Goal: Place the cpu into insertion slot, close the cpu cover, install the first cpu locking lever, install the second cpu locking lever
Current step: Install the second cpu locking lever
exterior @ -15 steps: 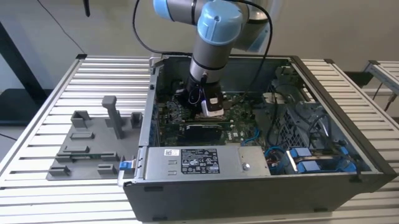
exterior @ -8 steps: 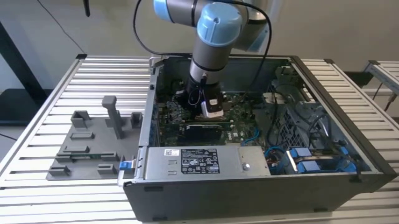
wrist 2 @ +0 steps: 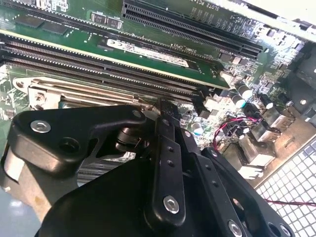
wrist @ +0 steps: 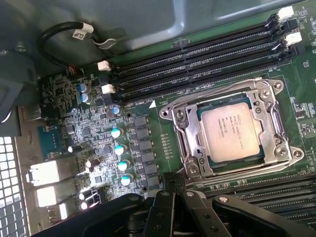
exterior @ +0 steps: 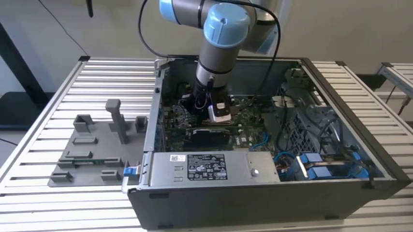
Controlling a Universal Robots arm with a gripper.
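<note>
The cpu (wrist: 230, 132), a grey-tan square chip, lies flat in the insertion slot (wrist: 183, 129) on the green board. The silver cpu cover (wrist: 269, 111) lies down around the chip, framing it. In the first wrist view my gripper (wrist: 171, 183) stands just off one corner of the socket, beside the metal rim. In the second wrist view the black fingers (wrist 2: 163, 109) meet in one thin bar with nothing seen between them, their tip close to the socket's metal frame (wrist 2: 74, 90). The arm (exterior: 213, 72) reaches down into the open computer case.
Long black memory slots (wrist: 197, 61) run beside the socket, and several capacitors (wrist: 118, 148) stand near the gripper. A black cable (wrist: 61, 32) loops by the case wall. Outside, a grey fixture plate (exterior: 96, 150) lies at the exterior view's left. The power supply (exterior: 206, 166) borders the board.
</note>
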